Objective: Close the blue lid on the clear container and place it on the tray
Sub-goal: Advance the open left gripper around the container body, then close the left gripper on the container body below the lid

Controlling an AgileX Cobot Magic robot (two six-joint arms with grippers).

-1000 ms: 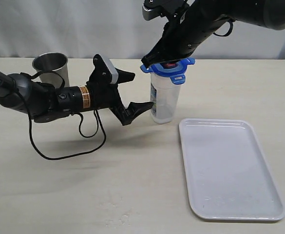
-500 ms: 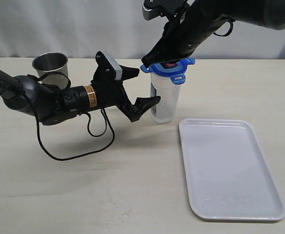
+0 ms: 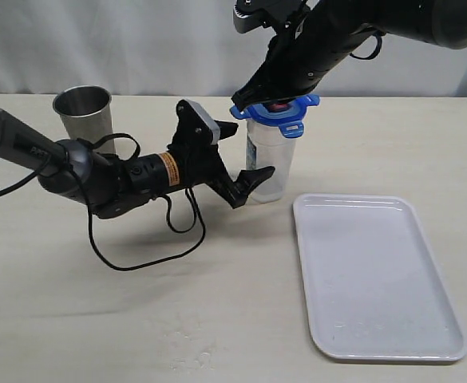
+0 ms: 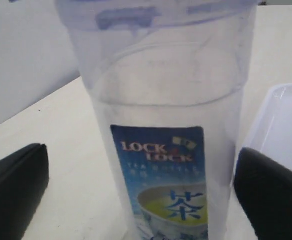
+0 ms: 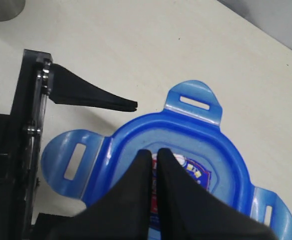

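The clear container (image 3: 270, 166) stands upright on the table just behind the tray's (image 3: 377, 279) far-left corner. The blue lid (image 3: 279, 112) rests on its rim with the flaps sticking out. My right gripper (image 3: 267, 104) is shut, and its tips press down on the lid's red-and-white label (image 5: 193, 172). My left gripper (image 3: 243, 153) lies level and open, one finger on each side of the container, neither touching it. In the left wrist view the container (image 4: 160, 115) fills the gap between the black fingers (image 4: 16, 190). The right wrist view shows the shut right gripper (image 5: 154, 152) on the lid (image 5: 190, 127).
A steel cup (image 3: 83, 112) stands at the back left, behind the left arm. The left arm's black cable (image 3: 137, 259) loops over the table under it. The white tray's corner (image 4: 280, 120) lies just past the container.
The left arm has moved right toward the container, bringing its open jaws to either side of it. The right gripper has stayed shut on the lid.
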